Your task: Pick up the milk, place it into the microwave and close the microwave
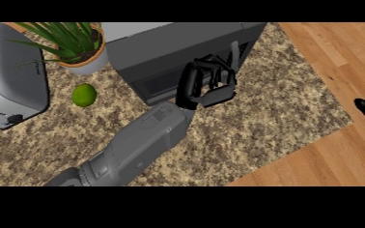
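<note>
The speckled stone table point(278, 111) fills most of the head view, with wooden floor point(328, 53) showing past its right and lower right edges. At the back of the table stands the dark grey microwave point(171, 48), turned at an angle so that its front faces down and to the right. Its door lies flat against the body, and a slim vertical handle point(234, 54) shows near the front's right end. At the left edge sits a large rounded grey appliance point(21, 77), only partly in view.

A grey forearm point(143, 145) comes up from the lower left and slants toward the microwave. Behind the appliance and left of the microwave is a potted plant point(75, 48) with long green leaves in a pale pot.

The left robot hand point(206, 84) is right at the microwave's front, just left of the handle. Its black fingers are clenched inward and nothing shows inside them.

A green lime point(84, 95) lies on the table below the pot, well apart from the hand.

A small black sliver of the right robot hand point(360, 106) shows at the right edge; I cannot tell how it is held.

The milk cannot be seen anywhere; where it is cannot be told.
</note>
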You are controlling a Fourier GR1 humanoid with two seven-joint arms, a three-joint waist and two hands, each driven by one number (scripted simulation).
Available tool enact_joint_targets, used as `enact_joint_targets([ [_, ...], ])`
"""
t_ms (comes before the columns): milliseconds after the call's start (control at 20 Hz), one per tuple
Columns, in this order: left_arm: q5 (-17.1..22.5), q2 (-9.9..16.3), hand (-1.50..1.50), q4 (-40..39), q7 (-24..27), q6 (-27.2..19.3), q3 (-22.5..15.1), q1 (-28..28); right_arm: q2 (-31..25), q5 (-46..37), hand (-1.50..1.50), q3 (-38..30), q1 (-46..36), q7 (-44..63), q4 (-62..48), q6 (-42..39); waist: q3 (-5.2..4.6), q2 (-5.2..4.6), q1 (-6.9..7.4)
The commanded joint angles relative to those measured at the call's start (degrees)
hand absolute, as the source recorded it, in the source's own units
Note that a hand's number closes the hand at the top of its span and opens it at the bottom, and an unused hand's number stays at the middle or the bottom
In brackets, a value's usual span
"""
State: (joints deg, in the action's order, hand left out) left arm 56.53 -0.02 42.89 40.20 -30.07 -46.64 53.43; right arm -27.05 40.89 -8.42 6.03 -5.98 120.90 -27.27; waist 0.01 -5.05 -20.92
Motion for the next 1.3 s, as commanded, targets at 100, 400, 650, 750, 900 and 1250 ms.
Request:
enact_joint_targets([
  [100, 1.8, 0.0, 1.5, -4.4, -1.1, 0.6, 1.2, 4.0, -1.6, 2.6, -1.5, 0.3, -0.2, 1.4, -0.4, -1.3, -0.01, -0.81, -0.62],
  [400, 2.9, 0.0, 1.5, -5.2, -0.1, 1.0, 0.6, 3.8, -2.4, 4.3, -1.5, -0.7, -0.8, 1.7, -0.1, -1.5, -0.03, -0.89, -0.75],
  [650, 3.8, 0.0, 1.5, -5.5, 0.2, 1.0, 0.2, 4.8, -3.7, 4.8, -1.5, -1.5, -1.2, 2.1, -0.3, -2.1, 0.02, -0.72, -0.7],
  [750, 4.1, 0.0, 1.5, -5.7, 0.9, 1.2, -0.4, 3.9, -3.7, 5.6, -1.5, -1.2, -1.3, 2.1, -0.1, -2.5, 0.01, -0.96, -0.93],
  [900, 2.6, 0.0, 1.5, -6.9, -0.1, 1.3, -3.5, 5.4, -4.4, 7.4, -1.5, -1.1, -2.3, 2.3, 0.7, -3.0, 0.14, -0.52, -1.46],
  [1250, 4.0, 0.0, 1.5, -10.6, -3.0, -1.8, -4.9, 4.8, -5.1, 10.2, -1.5, -0.3, -2.1, 3.0, 0.5, -4.4, 0.15, -0.55, 0.6],
])
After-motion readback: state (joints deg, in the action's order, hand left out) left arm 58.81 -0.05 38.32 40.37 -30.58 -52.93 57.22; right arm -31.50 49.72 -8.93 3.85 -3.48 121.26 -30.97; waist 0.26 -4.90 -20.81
